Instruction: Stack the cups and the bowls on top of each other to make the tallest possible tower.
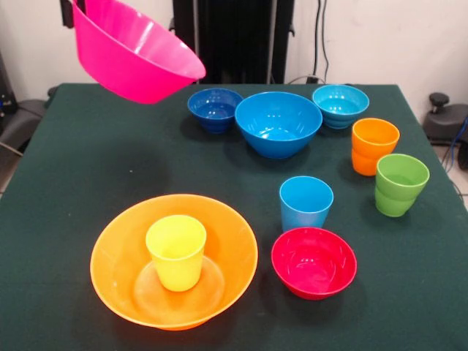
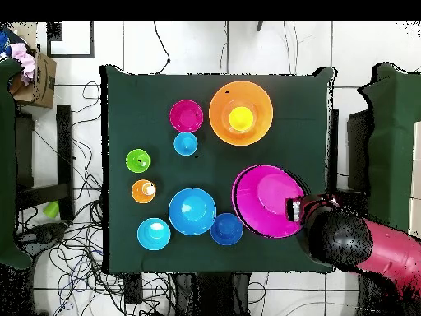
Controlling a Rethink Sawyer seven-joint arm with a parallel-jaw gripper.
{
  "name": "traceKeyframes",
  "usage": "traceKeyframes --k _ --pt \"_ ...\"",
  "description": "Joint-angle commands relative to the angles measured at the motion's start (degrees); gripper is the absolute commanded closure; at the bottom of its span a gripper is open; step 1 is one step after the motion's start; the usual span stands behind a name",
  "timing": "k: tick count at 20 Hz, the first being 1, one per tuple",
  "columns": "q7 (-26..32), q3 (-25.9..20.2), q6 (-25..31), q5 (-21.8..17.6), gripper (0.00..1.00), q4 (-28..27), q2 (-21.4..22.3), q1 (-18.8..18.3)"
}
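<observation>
My gripper (image 2: pixel 293 207) is shut on the rim of the large pink bowl (image 1: pixel 135 55), holding it tilted in the air above the table's far left in the front view; the bowl also shows in the overhead view (image 2: pixel 265 199). The yellow cup (image 1: pixel 176 251) stands upright inside the large orange bowl (image 1: pixel 234 256) at the near left. The light-blue cup (image 1: pixel 305 202) stands beside the small red bowl (image 1: pixel 314 262). The orange cup (image 1: pixel 374 145) and green cup (image 1: pixel 399 183) stand at the right. Only a dark part of the gripper (image 1: pixel 73 10) shows in the front view.
The medium blue bowl (image 1: pixel 278 123), small dark blue bowl (image 1: pixel 215 108) and small cyan bowl (image 1: pixel 340 104) sit in a row at the far side. The green cloth table (image 1: pixel 80 175) ends close to the orange bowl at the near edge.
</observation>
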State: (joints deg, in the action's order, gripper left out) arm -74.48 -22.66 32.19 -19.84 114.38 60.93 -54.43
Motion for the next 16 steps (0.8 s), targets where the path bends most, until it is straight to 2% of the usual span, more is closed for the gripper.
traceKeyframes --k 1,3,5,8,11,16 --pt "-10.27 4.83 -6.92 -5.67 1.00 5.18 -6.50 4.49" --pt "-10.49 5.06 -8.28 -5.56 1.00 4.75 -7.77 4.76" --pt "-9.42 4.36 -7.90 -4.44 1.00 5.14 -7.18 3.97" --pt "-6.24 1.74 -4.68 -1.39 1.00 4.92 -5.53 1.69" --pt "-4.81 0.81 -2.46 -1.08 1.00 -1.13 -9.55 1.56" --pt "-4.50 0.44 5.21 0.86 1.00 -8.91 -10.27 3.93"
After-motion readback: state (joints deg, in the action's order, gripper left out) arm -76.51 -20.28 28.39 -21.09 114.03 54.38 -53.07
